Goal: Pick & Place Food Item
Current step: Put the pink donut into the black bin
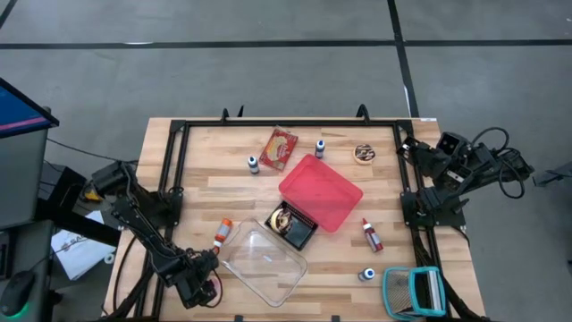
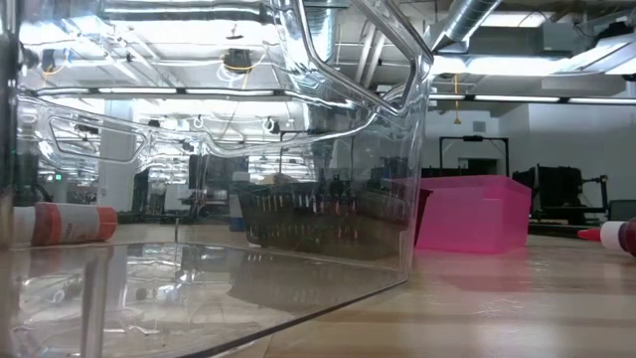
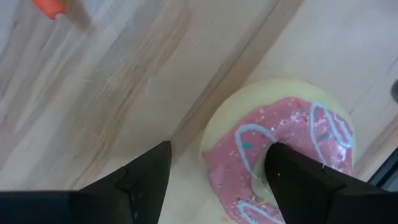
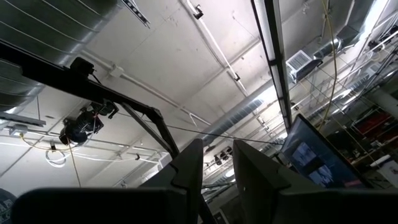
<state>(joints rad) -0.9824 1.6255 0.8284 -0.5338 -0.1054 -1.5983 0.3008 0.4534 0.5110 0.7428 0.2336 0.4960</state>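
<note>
A toy donut [image 3: 280,143] with pink icing and pale blue squiggles lies flat on the wooden table [image 1: 349,259], near its front left corner. My left gripper [image 3: 217,149] is open and points down over it. One finger [image 3: 298,180] stands at the donut's hole, the other finger [image 3: 143,180] outside its rim over bare wood. In the high view the left gripper [image 1: 201,286] hides the donut. My right gripper [image 4: 217,162] is slightly open and raised by the table's right edge, pointing up at the ceiling.
A clear plastic tub [image 1: 264,262] lies just right of the left gripper, with an orange-capped bottle [image 1: 222,234] beyond it. Mid-table are a pink box [image 1: 320,190] and a black tray [image 1: 293,224]. A red packet [image 1: 280,148], small bottles and a chocolate donut [image 1: 365,154] lie farther back.
</note>
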